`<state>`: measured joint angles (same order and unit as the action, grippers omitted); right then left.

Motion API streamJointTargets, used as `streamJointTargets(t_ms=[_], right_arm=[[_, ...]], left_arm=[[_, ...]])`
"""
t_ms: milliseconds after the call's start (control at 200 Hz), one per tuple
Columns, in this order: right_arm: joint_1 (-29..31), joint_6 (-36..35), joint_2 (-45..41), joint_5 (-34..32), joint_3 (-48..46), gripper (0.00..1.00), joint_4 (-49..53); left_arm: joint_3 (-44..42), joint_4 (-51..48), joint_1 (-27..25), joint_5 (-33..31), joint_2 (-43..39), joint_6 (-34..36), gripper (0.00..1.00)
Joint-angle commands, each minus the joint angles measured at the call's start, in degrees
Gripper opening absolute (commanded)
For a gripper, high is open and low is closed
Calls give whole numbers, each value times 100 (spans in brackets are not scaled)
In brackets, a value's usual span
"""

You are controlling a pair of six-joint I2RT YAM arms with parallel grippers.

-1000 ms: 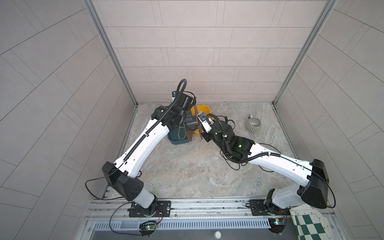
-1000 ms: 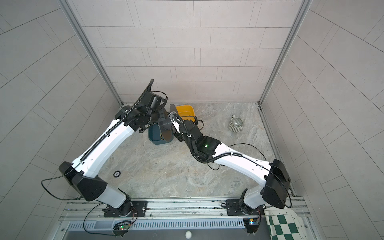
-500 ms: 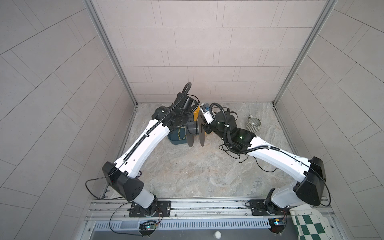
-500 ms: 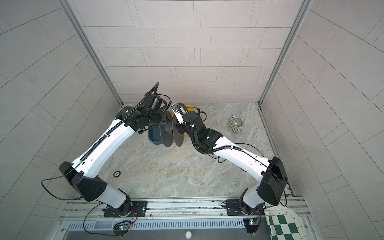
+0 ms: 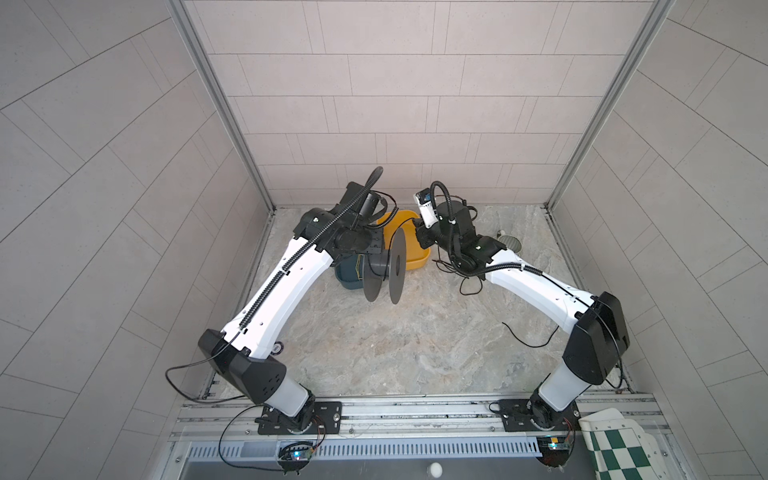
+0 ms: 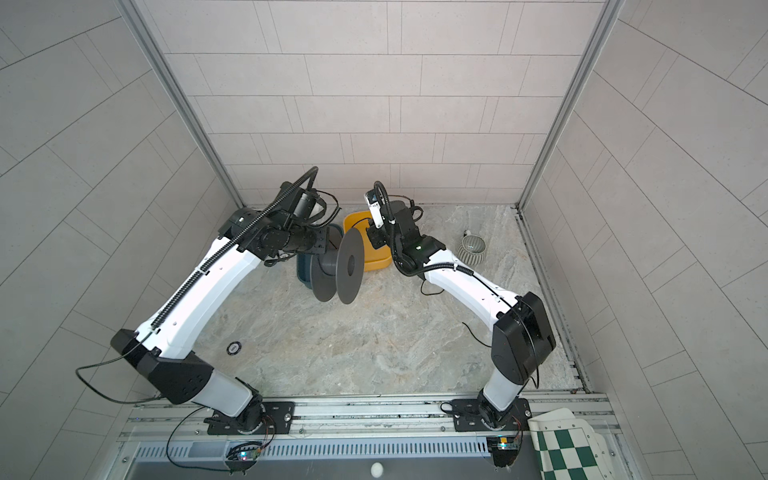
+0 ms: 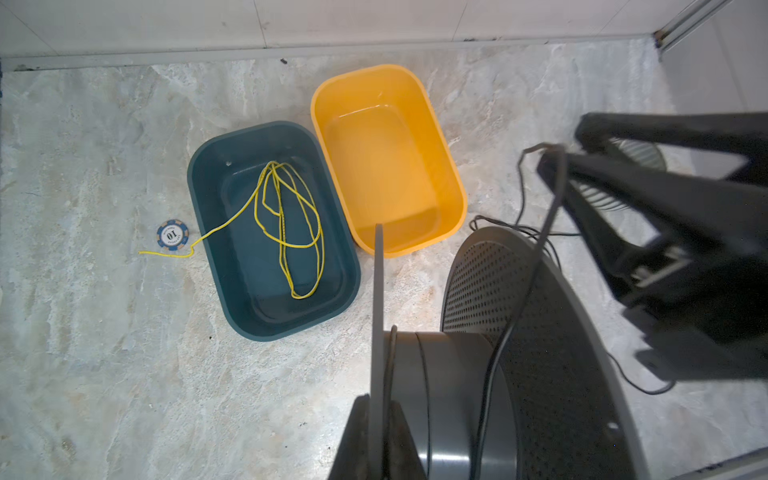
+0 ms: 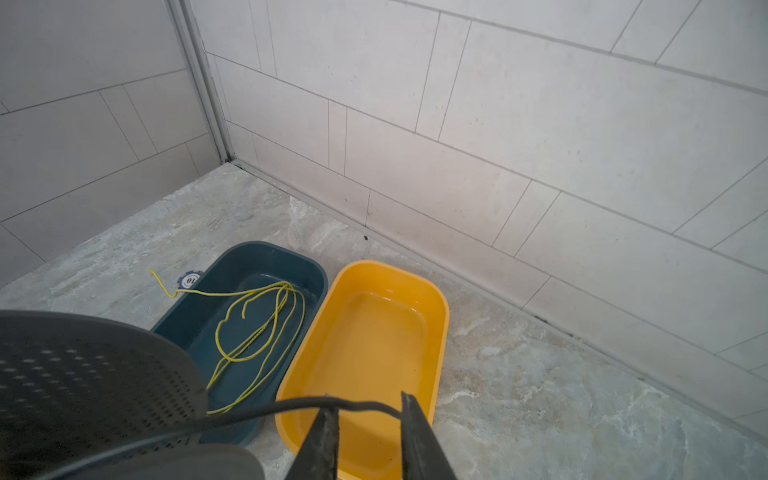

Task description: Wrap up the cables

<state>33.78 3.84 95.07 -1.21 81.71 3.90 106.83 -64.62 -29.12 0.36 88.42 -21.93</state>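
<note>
Black on grey, barely begun: a turn or two of thin black cable (image 8: 291,402) on round grey plastic spool (image 7: 453,374), flange pinched by left fingers (image 7: 353,440). Draped across spread right fingers (image 8: 326,440), ungripped; mostly loose on desk (image 5: 395,353).

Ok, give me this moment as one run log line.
left gripper: shut on flange of grey spool | right gripper: open, black cable across its fingertips | yellow cord: mostly in teal bin

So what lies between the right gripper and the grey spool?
The black cable: in the right wrist view it spans the gap from the spool to the right gripper.
</note>
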Motion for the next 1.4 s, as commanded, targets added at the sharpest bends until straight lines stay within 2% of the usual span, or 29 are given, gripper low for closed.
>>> streamJointTargets(t_ms=[0,210,380,525,661,891,1051,1311,1391], right_arm=[[-157,366,65,496,-223,34,90],[-265,281,-540,1403,-970,61,81],[-258,102,-1549,1321,-1880,84,-88],[-288,-199,-2182,1062,-2538,91,-155],[-345,-339,-2336,1304,-2991,90,-335],[-345,-152,-2120,1419,-3693,78,-1379],[-337,-239,-1552,1881,-3663,76,-1807],[-341,-230,-692,1886,-3220,71,-2261],[-361,-189,-448,1955,-3045,64,-2360]], left_arm=[[435,-145,248,585,-212,118,0],[1092,-580,442,857,-25,344,0],[1389,-727,513,1033,8,435,0],[1683,-965,530,1223,127,531,0],[1648,-826,531,1380,28,463,0],[1676,-772,533,1366,-157,380,0],[1672,-732,531,1358,-281,349,0],[1499,-591,539,1477,-438,247,0],[1482,-568,539,1527,-466,209,0]])
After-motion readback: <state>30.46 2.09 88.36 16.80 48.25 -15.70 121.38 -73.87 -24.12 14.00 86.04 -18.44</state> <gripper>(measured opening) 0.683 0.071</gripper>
